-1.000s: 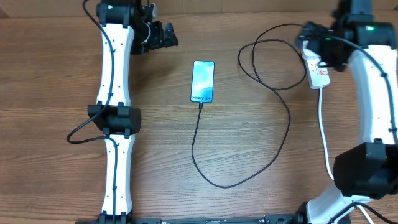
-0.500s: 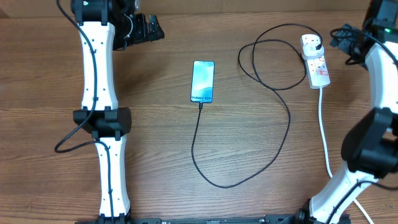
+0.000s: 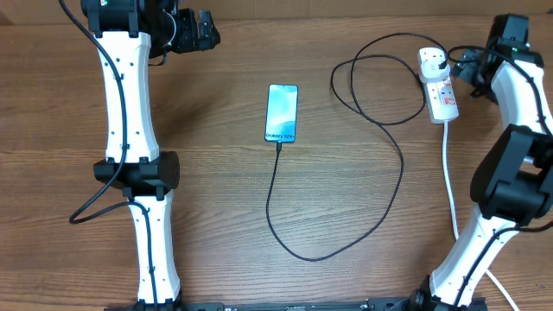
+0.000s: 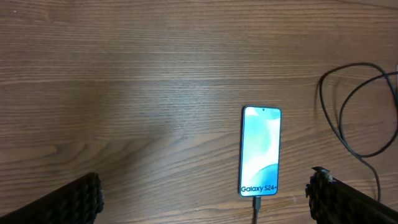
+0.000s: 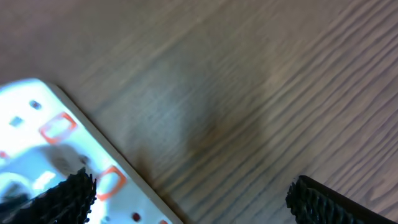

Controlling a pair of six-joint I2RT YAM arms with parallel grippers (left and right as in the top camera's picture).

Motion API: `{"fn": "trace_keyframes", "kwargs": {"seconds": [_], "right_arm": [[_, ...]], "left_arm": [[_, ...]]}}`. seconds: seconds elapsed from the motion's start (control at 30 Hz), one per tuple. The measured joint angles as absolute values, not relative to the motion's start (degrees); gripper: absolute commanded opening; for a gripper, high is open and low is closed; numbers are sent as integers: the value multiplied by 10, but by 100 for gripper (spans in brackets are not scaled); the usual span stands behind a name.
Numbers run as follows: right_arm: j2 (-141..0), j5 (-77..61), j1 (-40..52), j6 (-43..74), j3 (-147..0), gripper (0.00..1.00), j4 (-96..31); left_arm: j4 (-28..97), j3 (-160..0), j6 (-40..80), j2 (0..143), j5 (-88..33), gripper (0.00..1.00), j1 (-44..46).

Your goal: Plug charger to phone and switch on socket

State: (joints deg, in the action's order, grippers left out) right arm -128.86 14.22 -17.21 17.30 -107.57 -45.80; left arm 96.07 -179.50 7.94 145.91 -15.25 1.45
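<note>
At the upper left of the frame, the left pincer (image 3: 207, 30) stood wide open and empty. At centre, the slim blue-screened phone (image 3: 282, 113) lay flat on the brown wooden surface (image 3: 216, 199), with the thin black charger cable (image 3: 403, 168) joined to its lower edge. At upper right, the white rectangular socket strip (image 3: 441, 91) carried the cable's plug. The right pincer (image 3: 469, 69), wide and empty, hung just beside it.

The claw (image 5: 189, 196) stands wide open above the wooden table (image 5: 261, 81). The white socket (image 5: 43, 137), blurred, with red-outlined switches, lies beside one fingertip (image 5: 65, 199).
</note>
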Motion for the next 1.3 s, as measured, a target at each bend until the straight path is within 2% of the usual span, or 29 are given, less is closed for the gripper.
{"fn": "trace_keyframes", "kwargs": {"seconds": [1.3], "right_arm": [[-1325,83,-175,180,-1074,100,-445]], "left_arm": [[967,-1795,79,1459,-149,100,15]]}}
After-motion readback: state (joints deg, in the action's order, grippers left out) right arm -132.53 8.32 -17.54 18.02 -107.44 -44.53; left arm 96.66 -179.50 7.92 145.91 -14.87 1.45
